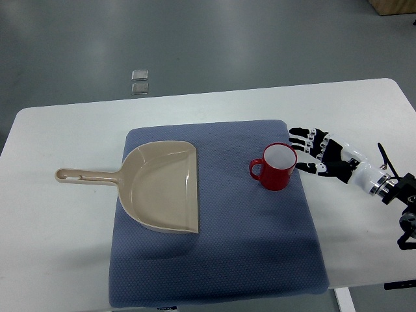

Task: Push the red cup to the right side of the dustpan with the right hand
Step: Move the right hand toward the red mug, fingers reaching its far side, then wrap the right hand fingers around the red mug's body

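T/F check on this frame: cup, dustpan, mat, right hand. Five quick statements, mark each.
1. The red ceramic cup stands upright on the blue fabric mat. True.
2. The cup sits inside the beige plastic dustpan. False: it stands apart, to the dustpan's right.
3. The dustpan's handle points toward the picture's left. True.
4. The right hand grips the cup's handle. False: the open fingers are at the cup's right side; the handle faces left.
5. The cup lies tipped over. False: upright, opening up.
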Tool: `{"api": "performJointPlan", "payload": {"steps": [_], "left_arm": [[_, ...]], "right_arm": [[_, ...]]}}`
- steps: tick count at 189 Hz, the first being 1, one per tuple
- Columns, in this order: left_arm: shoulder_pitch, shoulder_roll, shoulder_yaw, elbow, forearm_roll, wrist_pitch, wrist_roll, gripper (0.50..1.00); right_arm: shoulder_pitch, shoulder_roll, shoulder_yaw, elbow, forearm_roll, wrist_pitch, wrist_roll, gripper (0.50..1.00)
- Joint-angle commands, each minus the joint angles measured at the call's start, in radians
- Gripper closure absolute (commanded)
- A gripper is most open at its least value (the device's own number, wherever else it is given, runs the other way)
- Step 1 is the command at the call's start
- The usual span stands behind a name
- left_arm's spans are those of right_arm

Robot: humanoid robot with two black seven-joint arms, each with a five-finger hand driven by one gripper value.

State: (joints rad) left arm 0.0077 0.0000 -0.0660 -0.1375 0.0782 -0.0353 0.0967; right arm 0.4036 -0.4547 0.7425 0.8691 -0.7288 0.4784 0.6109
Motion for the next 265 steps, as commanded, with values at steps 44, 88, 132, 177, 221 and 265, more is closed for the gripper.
{"api": "performJointPlan", "payload": {"steps": [44, 88, 132, 177, 221, 265], "left_arm": [[0.000, 0.000, 0.000, -0.001, 0.000, 0.000, 0.000, 0.500], [0.000, 0.000, 0.000, -0.001, 0.000, 0.000, 0.000, 0.500], [0.000, 0.000, 0.000, -0.001, 0.000, 0.000, 0.000, 0.500], [0.000, 0.000, 0.000, -0.001, 0.000, 0.000, 0.000, 0.500], [0.000, 0.000, 0.000, 0.001, 0.000, 0.000, 0.000, 0.500], [0.000, 0.000, 0.000, -0.001, 0.000, 0.000, 0.000, 0.500]], "right_arm": [[0.003, 0.039, -0.002, 0.002, -0.032, -0.046, 0.000, 0.587], [0.011, 0.039, -0.003, 0.002, -0.032, -0.044, 0.000, 0.587], [0.011, 0.047, -0.002, 0.001, -0.083, -0.044, 0.000, 0.587], [0.014, 0.054, -0.002, -0.002, -0.093, -0.046, 0.000, 0.589], [0.014, 0.060, -0.002, -0.002, -0.093, -0.047, 0.000, 0.589], [0.014, 0.083, -0.002, -0.005, -0.121, -0.073, 0.000, 0.589]]}}
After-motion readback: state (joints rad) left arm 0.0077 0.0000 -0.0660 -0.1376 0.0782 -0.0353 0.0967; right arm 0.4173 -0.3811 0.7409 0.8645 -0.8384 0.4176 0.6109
